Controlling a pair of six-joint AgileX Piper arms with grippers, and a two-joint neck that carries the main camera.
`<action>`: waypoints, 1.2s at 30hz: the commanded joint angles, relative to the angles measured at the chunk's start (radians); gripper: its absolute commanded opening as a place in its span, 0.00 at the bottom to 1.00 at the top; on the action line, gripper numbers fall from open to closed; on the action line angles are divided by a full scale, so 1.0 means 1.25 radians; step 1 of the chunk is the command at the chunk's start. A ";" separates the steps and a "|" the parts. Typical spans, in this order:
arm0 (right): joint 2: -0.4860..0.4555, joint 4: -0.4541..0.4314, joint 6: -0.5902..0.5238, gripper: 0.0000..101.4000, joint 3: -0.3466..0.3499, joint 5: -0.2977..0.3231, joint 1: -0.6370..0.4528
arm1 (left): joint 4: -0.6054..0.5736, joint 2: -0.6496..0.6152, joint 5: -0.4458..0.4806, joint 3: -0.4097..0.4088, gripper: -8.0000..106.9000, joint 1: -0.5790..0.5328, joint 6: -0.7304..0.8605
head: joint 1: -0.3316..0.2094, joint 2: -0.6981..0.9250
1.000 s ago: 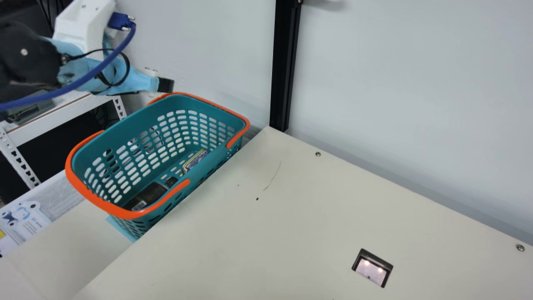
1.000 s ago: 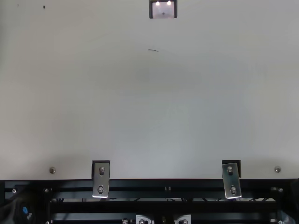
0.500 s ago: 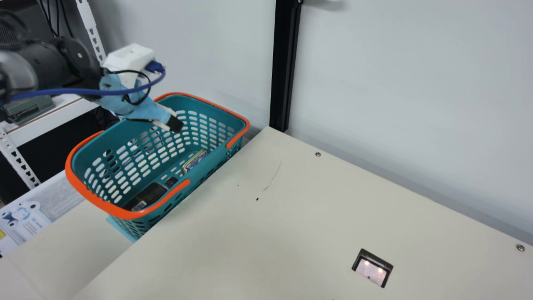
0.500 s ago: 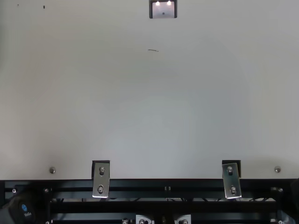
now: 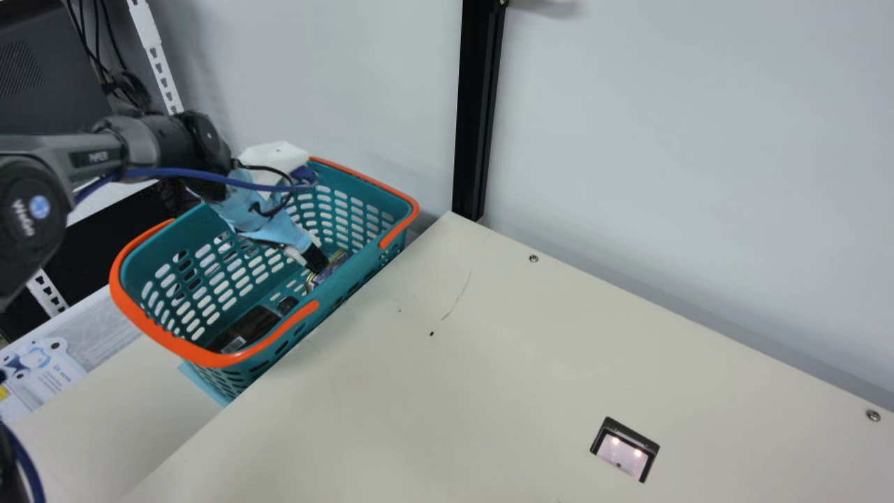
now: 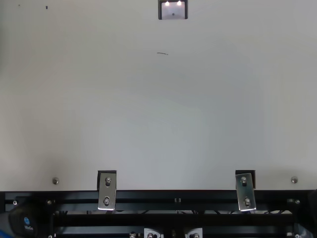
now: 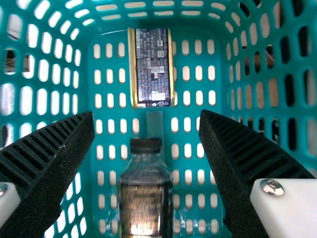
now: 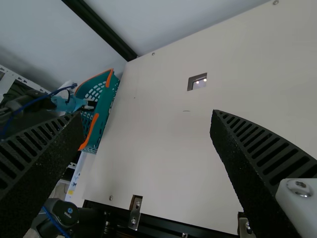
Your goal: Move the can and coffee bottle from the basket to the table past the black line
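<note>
Teal and orange, the basket (image 5: 209, 358) is holding both can (image 7: 154, 67) and coffee bottle (image 7: 145, 198), so both transfers to the bench (image 5: 531, 363) are remaining, with the left hand (image 7: 147, 118) hovering inside, spread and empty, and the right hand (image 8: 147, 116) gaping empty.

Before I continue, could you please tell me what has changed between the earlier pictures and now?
The left gripper moved downward and to the right in the main view, from above the basket down into it, close to the can. It has taken hold of nothing; its jaws stand open. The can, the coffee bottle and the basket stayed where they were.
</note>
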 commanded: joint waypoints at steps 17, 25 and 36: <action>0.000 0.000 0.000 1.00 0.000 0.000 0.000 | 0.028 0.210 0.003 -0.164 0.85 -0.030 -0.015 | -0.020 0.012; 0.000 0.000 0.000 1.00 0.000 0.000 0.000 | 0.024 0.255 0.020 -0.236 0.85 -0.038 -0.027 | -0.020 0.012; 0.000 0.000 0.000 1.00 0.000 0.000 0.000 | 0.030 0.307 0.033 -0.302 0.85 -0.048 -0.052 | -0.020 0.012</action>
